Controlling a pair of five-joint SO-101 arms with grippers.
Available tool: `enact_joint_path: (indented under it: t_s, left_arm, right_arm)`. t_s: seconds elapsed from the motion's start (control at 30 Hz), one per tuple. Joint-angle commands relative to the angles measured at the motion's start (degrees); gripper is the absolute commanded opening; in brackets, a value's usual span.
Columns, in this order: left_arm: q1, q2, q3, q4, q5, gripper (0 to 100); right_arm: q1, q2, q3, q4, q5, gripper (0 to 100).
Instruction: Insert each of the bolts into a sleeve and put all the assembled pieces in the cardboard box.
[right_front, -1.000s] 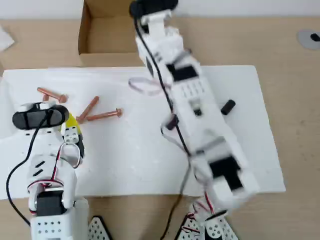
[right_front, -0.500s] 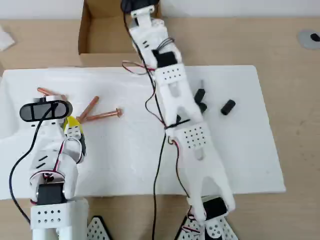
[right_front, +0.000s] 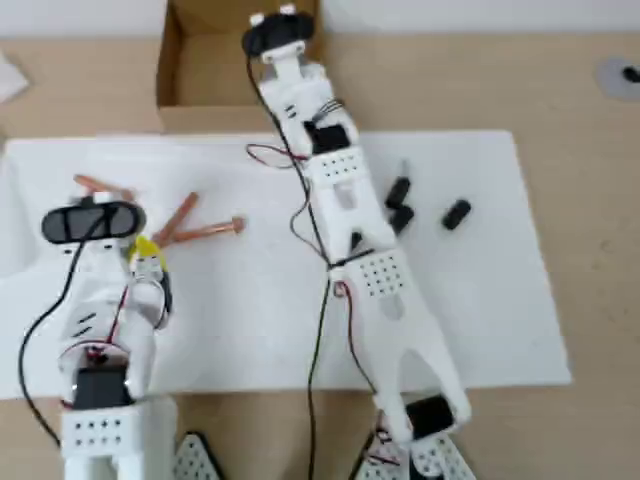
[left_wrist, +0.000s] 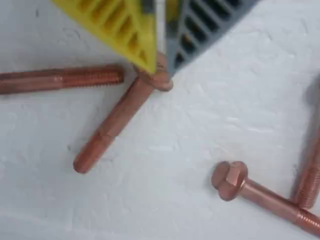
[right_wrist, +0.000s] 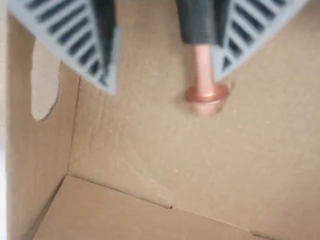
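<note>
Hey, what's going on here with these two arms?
The right gripper, open, is inside the box with a sleeved bolt against one finger. The left gripper, shut, has its tips at the head of a bolt on the foam. More bolts and four sleeves lie loose there.

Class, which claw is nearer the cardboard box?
Right. The right claw is inside the cardboard box; the left claw sits among loose bolts on the white sheet.

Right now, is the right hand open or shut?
Open. In the right wrist view the right hand holds its fingers apart inside the cardboard box, a gap between one finger and the sleeved bolt.
</note>
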Motion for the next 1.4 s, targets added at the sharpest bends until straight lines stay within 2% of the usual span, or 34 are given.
enact_joint_path:
  t_s: [0.0, 0.1, 0.2, 0.33, 0.4, 0.53, 0.7, 0.8, 1.0, 1.17, 1.37]
  left_arm:
    - [-2.02, 0.31, -1.14, 0.09, 4.4, 10]
    - [-4.92, 0.4, -4.13, 0.0, 7.47, 12]
    - [-6.42, 2.59, -9.14, 1.14, 7.56, 12]
    - [-5.45, 17.36, -18.73, 4.04, 7.21, 12]
    - [-3.25, 28.26, -26.02, 6.51, 3.25, 12]
    - [3.34, 51.21, -44.84, 16.44, -4.04, 12]
    - [7.74, 71.69, -60.66, 17.32, -16.53, 12]
    - [9.76, 79.78, -67.25, 21.63, -24.53, 12]
    - [13.1, 84.62, -74.11, 34.37, -38.15, 12]
    - [16.35, 84.26, -76.04, 37.01, -45.19, 12]
    - [19.6, 84.44, -75.87, 36.66, -48.44, 12]
  right_arm:
    - [0.84, -1.1, -3.21, 1.05, 0.62, 23.4]
    - [0.84, -2.33, -4.0, 5.63, 0.44, 25.4]
    - [0.92, -3.82, -6.9, 9.14, 0.35, 25.4]
    - [1.54, -8.4, -6.9, 14.51, 0.26, 25.4]
    - [1.8, -10.95, -6.9, 18.02, 0.26, 25.4]
    - [4.0, -16.84, -6.99, 23.74, 0.26, 25.4]
    - [10.15, -25.27, -6.9, 31.91, 0.26, 25.3]
    - [15.16, -30.55, -6.9, 37.8, 0.44, 25.3]
    - [24.66, -37.49, -6.81, 47.03, 0.7, 25.3]
    - [30.2, -39.6, -6.81, 50.99, 0.7, 25.3]
    - [33.19, -39.69, -6.81, 53.8, 0.7, 25.3]
